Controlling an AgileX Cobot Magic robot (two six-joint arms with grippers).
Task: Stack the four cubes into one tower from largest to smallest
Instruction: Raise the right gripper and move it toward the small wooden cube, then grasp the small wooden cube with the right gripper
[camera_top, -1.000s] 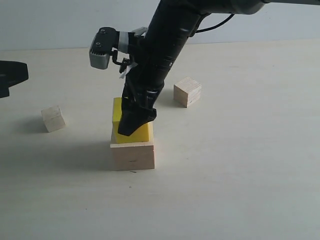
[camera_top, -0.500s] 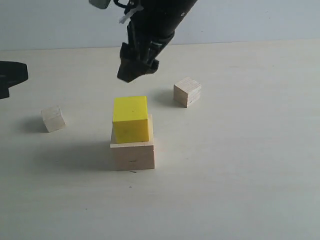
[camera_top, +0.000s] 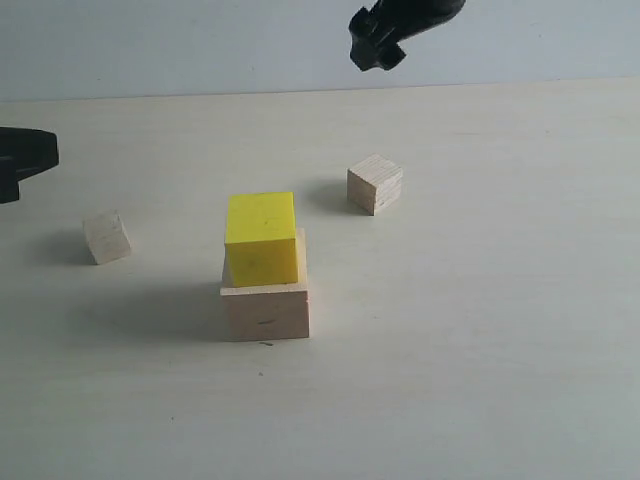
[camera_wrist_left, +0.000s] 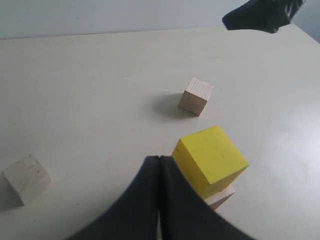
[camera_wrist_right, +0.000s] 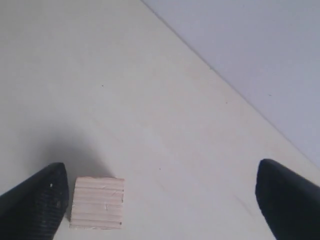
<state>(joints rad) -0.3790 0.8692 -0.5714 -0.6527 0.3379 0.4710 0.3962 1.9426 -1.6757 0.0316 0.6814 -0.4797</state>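
Right claw (camera_top: 377, 52): raised high over the far side of the bench (camera_top: 480, 330), with nothing near its tips. In its own wrist view the claw (camera_wrist_right: 161, 185) is spread wide, its two dark fingers (camera_wrist_right: 35, 205) far apart, and it grips nothing.
Left claw (camera_wrist_left: 159, 165): its two dark fingers are pressed flat together with nothing between them. In the exterior view it shows only as a dark shape (camera_top: 25, 160) at the left edge, off the bench surface.
Big pale wood cube (camera_top: 265, 310): rests on the bench near the middle and forms the base of the stack. A small corner of it (camera_wrist_left: 220, 197) shows under the yellow one in the left wrist view.
Yellow cube (camera_top: 261, 238): sits on the big pale wood cube, upright and touching it. It is set towards the back and left, so strips of the base's top show in front and to the right. Also seen at (camera_wrist_left: 210, 160).
Grained cube (camera_top: 375, 184): alone on the bench, behind and to the right of the stack and well apart from it. The right wrist view shows it (camera_wrist_right: 96, 202) beside one finger without touching it. Also at (camera_wrist_left: 196, 96).
Tiny whitish cube (camera_top: 107, 237): alone on the bench, to the left of the stack and well apart from it, slightly turned. Also at (camera_wrist_left: 27, 179).
Stack: two cubes high.
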